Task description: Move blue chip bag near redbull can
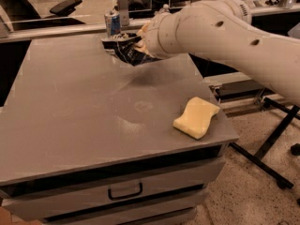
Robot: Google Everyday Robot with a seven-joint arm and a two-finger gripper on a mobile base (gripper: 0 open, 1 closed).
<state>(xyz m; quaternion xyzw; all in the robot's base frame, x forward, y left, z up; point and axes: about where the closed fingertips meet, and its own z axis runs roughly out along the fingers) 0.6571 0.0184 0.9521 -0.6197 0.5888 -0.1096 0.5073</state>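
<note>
Camera view shows us, nearest, the drawer handle (125,191) under the front edge of the worktop (70,107), then a pale yellow sponge (196,118) lying toward four o'clock on it. Farther back, toward twelve o'clock, the gripper (133,45) is clamped on the blue chip bag (125,54) and carries it clear of the surface, with a shadow below. The thick white arm (220,32) reaches in from three o'clock, its wrist pointing toward nine o'clock. Beyond, the redbull can (111,22) stands upright at the far edge, at about eleven o'clock from the bag and very near it. We judge the carry nearly done. The next move calls for lowering the bag beside the can without knocking it, then letting go.
</note>
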